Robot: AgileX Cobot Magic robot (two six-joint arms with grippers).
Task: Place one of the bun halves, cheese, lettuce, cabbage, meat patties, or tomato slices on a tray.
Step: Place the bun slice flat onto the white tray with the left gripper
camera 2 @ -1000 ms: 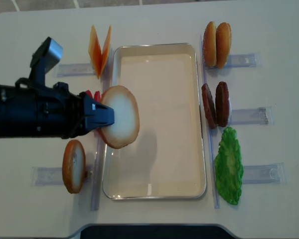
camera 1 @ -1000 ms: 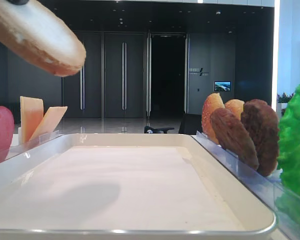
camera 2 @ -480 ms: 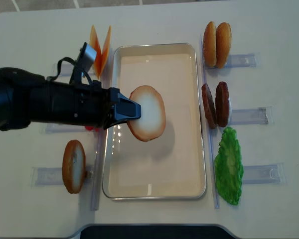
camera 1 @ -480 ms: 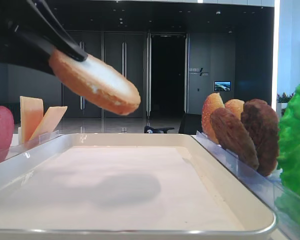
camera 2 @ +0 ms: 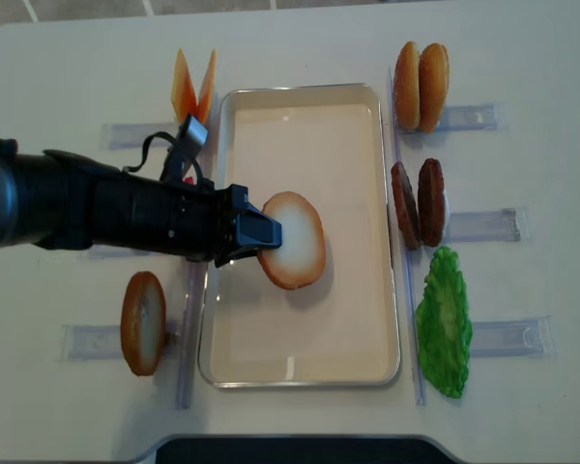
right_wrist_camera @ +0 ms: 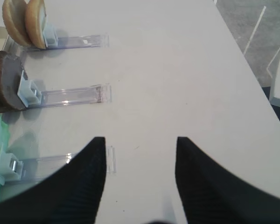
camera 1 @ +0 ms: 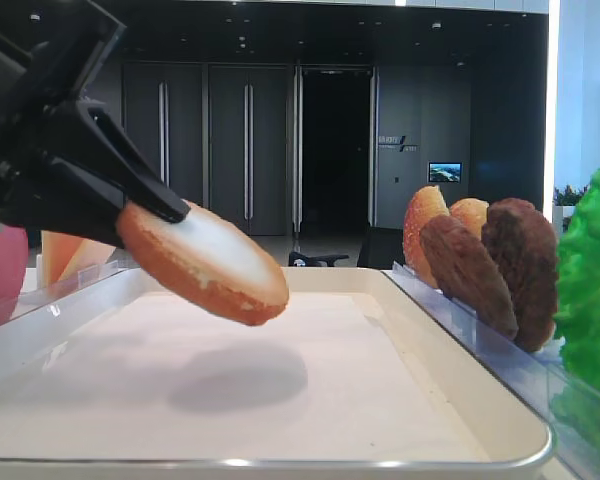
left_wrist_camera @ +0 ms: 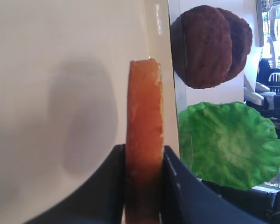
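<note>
Lowered and carried further over the tray [camera 2: 367, 106], the bun half [camera 2: 292, 240] is being held clamped, tilted, by the left fingers [camera 2: 263, 232]; right fingers [right_wrist_camera: 140, 158] are being held apart above the bench [right_wrist_camera: 186, 70].

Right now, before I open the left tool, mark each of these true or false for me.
1. The left tool is shut on a bun half. True.
2. That bun half already lies flat on the tray. False: it hangs tilted above the liner, with its shadow beneath it.
3. The right tool holds a meat patty. False: it is open and empty over bare table.
4. Two meat patties stand in a holder to the right of the tray. True.
5. The lettuce lies inside the tray. False: it sits outside, beyond the tray's right rim.
</note>
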